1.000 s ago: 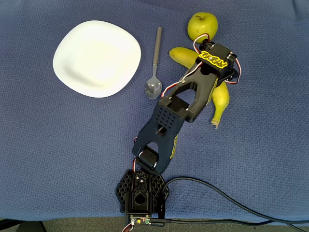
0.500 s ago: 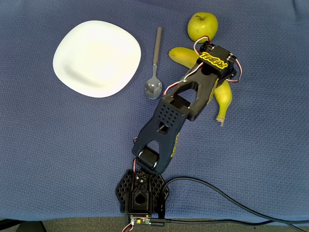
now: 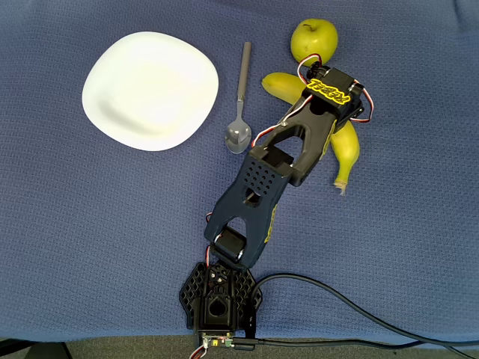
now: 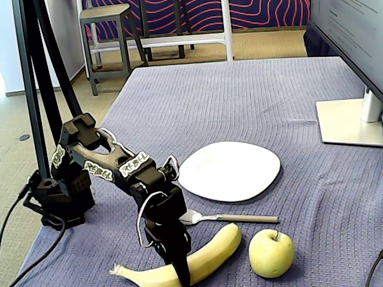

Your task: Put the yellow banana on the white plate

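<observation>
A green-yellow apple (image 3: 313, 40) and a spoon (image 3: 241, 102) lie apart on blue cloth (image 3: 90, 224).

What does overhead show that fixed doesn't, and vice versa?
Overhead alone: the small circuit board at the arm's base, seen from above. Fixed alone: a monitor stand, a stool and floor behind the table, plus the gripper down at the banana. Both: plate, spoon, apple, blue cloth.
</observation>
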Controlling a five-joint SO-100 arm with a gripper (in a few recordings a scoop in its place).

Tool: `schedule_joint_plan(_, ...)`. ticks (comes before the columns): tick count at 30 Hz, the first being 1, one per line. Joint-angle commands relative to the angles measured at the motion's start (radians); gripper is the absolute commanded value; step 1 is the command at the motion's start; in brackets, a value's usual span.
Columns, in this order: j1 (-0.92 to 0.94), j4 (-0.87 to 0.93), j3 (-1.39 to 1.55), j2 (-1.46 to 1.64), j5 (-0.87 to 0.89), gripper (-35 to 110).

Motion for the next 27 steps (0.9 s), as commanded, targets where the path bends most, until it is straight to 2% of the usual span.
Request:
schedule_joint_plan(1, 0.014, 0.081, -0.008, 0.063, 0.049, 0)
schedule_joint_plan(6, -0.006, 0.207, 0.014, 0.173, 0.104, 0)
schedule_joint_plan(17, -0.057, 0.321, 0.044, 0.423, 0.144, 0)
schedule_joint_plan(27, -0.164, 0.270, 0.229, 0.672, 0.044, 0)
